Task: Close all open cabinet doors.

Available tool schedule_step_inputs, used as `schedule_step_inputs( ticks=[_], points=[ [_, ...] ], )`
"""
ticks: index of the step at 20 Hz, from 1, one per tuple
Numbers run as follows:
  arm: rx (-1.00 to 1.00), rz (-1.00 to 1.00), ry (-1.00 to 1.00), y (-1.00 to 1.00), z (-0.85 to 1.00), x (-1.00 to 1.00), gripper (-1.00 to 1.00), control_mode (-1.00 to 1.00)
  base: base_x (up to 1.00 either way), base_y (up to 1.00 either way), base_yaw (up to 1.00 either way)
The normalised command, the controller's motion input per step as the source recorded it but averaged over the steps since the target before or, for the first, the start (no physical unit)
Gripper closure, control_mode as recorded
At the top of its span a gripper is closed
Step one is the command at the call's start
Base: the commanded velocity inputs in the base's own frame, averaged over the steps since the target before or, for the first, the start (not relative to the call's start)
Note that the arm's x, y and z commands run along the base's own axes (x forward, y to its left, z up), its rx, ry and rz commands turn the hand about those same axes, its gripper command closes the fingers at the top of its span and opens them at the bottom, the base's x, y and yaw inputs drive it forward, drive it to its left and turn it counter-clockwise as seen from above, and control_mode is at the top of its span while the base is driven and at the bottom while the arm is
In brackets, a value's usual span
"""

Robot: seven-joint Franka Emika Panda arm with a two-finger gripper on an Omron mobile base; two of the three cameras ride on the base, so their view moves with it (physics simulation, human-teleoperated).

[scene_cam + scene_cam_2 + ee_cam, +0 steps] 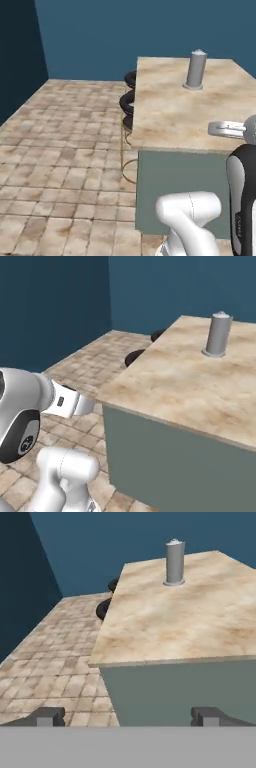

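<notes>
The gripper (pixel 127 716) is released: in the hand view its two dark fingertips (pixel 47 716) stand far apart at 7 and 5 o'clock of the frame, with nothing between them. The camera on the hand looks across a kitchen island (pixel 165 622) with a mottled beige stone top and a grey-green side panel (pixel 185 687).

A grey metal cylinder (pixel 174 562) stands upright on the island top, toward 12 o'clock in the hand view; in the left base view the same cylinder (pixel 196 69) sits at about 1 o'clock, and in the right base view (pixel 218 334) at about 2 o'clock. Dark round stool seats (pixel 128 102) are lined up along the far left edge of the island, partly hidden by the top.

The floor (pixel 60 145) is brown and tan tile; the walls (pixel 130 30) are dark blue.

In the left base view the white arm (pixel 192 215) rises at 5 o'clock, with a dark-jointed link (pixel 242 200) at the right edge. In the right base view the arm (pixel 30 406) occupies the 8 o'clock region.

Cabinet doors: no wall-cabinet panel can be located in these views, so their position and open or closed condition cannot be told
</notes>
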Motion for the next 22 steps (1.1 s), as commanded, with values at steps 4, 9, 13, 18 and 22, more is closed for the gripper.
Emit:
schedule_step_inputs(
  ticks=[4, 9, 13, 18, 22],
  points=[
    [0.00, 0.00, 0.00, 0.00, 0.00, 0.00, -1.00, 1.00, 0.25, 0.01, -0.94],
    [0.00, 0.00, 0.00, 0.00, 0.00, 0.00, -1.00, 1.00, 0.21, 0.00, -0.94],
    [0.00, 0.00, 0.00, 0.00, 0.00, 0.00, -1.00, 1.00, 0.21, 0.00, -0.92],
    [0.00, 0.00, 0.00, 0.00, 0.00, 0.00, -1.00, 1.00, 0.16, 0.00, -0.80],
    [0.00, 0.00, 0.00, 0.00, 0.00, 0.00, -1.00, 1.00, 0.09, 0.00, -0.65]
  ],
)
